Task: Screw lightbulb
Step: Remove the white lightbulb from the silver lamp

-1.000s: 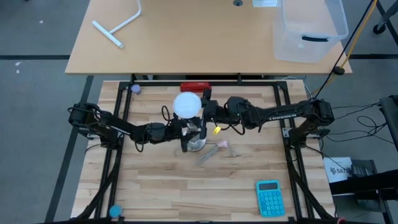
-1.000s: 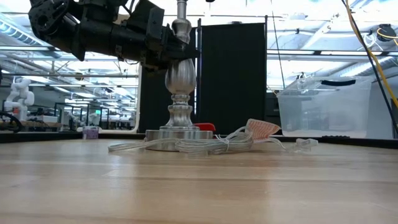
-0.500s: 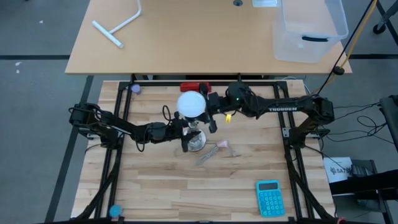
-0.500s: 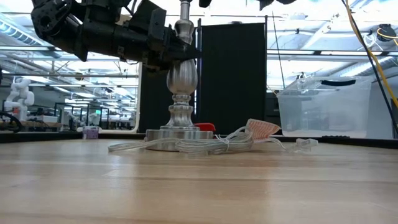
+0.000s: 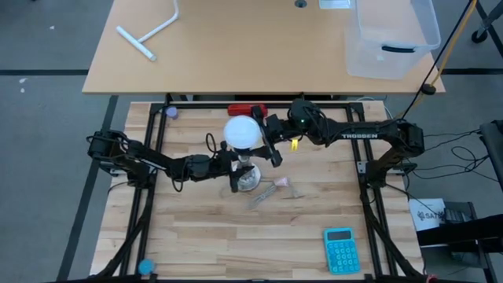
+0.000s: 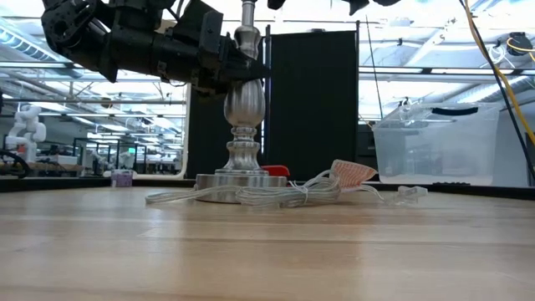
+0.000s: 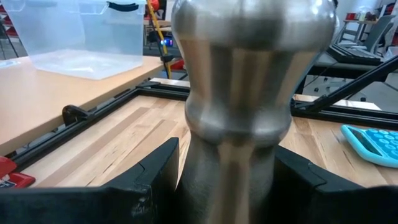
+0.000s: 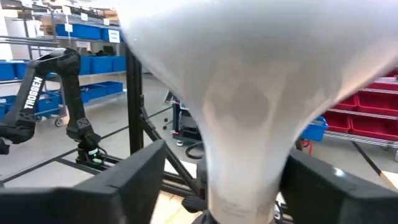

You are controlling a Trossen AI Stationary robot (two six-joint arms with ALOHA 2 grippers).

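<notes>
White bulb (image 5: pixel 242 131) sits atop the lamp stand (image 6: pixel 243 109), its narrow neck pointing down toward the socket; the join itself is hidden in every view, so how far the thread is engaged cannot be told. The left gripper (image 5: pixel 229 161) is clamped on the stand's turned silver column, a dark finger (image 7: pixel 152 180) pressed against each side of the metal, so the stand is steadied. The right gripper (image 5: pixel 266 141) reaches in beside the bulb from the far side of the stand; in its wrist view the fingers (image 8: pixel 134 180) flank the bulb's tapering neck with a visible gap on both sides, so it stands open and holds nothing. The stand's round foot (image 6: pixel 241 181) rests flat on the table (image 6: pixel 267 251), with the clear cord (image 6: pixel 276 196) coiled just beside it and a small pink piece (image 5: pixel 282 182) a little farther from the stand. This appears to be a regrasp between turns. To do the step well, the right gripper should close squarely on the neck, level with the stand's axis, with only enough pressure to stop slipping, since a bulb shell is fragile. Rotation should follow the column's axis without side load. The left grip should hold firm so that the stand neither spins nor tips. The cord should lie clear of the foot.
</notes>
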